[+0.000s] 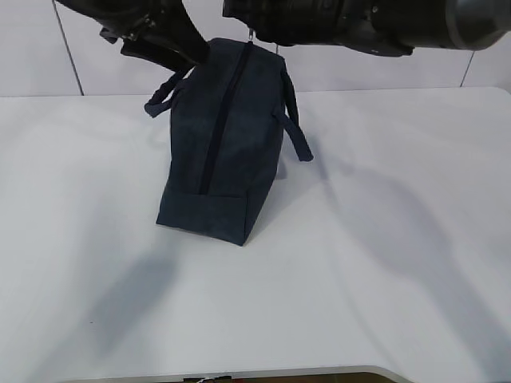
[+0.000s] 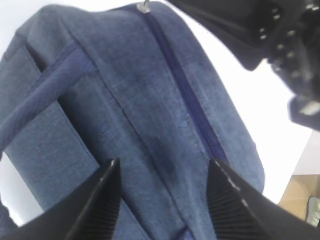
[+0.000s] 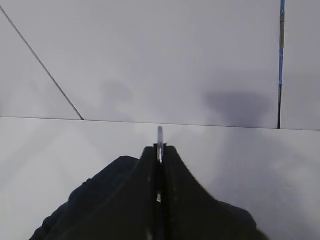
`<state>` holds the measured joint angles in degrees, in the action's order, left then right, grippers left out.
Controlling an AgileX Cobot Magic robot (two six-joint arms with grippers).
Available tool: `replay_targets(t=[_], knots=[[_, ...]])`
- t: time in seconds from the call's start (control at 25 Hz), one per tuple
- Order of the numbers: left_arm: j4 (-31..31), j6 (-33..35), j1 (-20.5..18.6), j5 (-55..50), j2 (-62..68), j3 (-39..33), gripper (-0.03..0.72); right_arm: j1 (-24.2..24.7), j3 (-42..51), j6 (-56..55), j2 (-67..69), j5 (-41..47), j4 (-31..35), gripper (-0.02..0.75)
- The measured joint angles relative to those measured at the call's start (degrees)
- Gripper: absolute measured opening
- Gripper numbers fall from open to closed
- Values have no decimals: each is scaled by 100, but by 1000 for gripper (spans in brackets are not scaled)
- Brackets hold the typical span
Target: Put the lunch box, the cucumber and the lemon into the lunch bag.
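While the lunch bag (image 1: 219, 152) stood on the white table (image 1: 383, 263) with its zipper (image 1: 217, 136) running up the side that faced the exterior camera, both arms hung at the bag's top edge, apparently working on that zipper. The right gripper (image 3: 160, 150) was pressed together on a thin metal piece, the ring pull (image 3: 160, 136), which stuck up between its tips just above the bag's top; this grip looked meant for drawing the slider along the zipper, though the direction could not be told. The left gripper (image 2: 165, 200) was spread, its ribbed fingers (image 2: 102, 200) straddling the bag's fabric beside the zipper, one to each side; whether they touched the cloth was unclear. It probably sat there to steady the soft bag against the pull. One loop handle (image 1: 164, 92) stuck out on the bag's left, the other (image 1: 297, 132) drooped on its right. The lunch box, cucumber and lemon appeared nowhere in view around the bag.
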<state>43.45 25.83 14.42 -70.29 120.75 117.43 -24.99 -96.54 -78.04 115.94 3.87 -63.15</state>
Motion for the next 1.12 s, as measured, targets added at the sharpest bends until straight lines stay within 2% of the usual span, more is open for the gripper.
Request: replay_targets(t=[0.4, 0.48, 0.64, 0.72, 1.0, 1.12], knots=[[269, 0, 0, 0, 406, 0, 398, 0, 0, -10, 0, 1, -50, 5], [279, -3, 0, 0, 403, 0, 340, 0, 0, -10, 0, 1, -50, 5], [269, -3, 0, 0, 403, 0, 65, 0, 0, -10, 0, -3, -63, 5], [246, -3, 0, 0, 403, 0, 8, 0, 0, -10, 0, -61, -114, 5], [-96, -425, 12, 0, 193, -16, -12, 13, 0, -10, 0, -137, -196, 5], [-144, -513, 102, 35, 40, -257, -13, 13, 0, -10, 0, -115, -376, 5]])
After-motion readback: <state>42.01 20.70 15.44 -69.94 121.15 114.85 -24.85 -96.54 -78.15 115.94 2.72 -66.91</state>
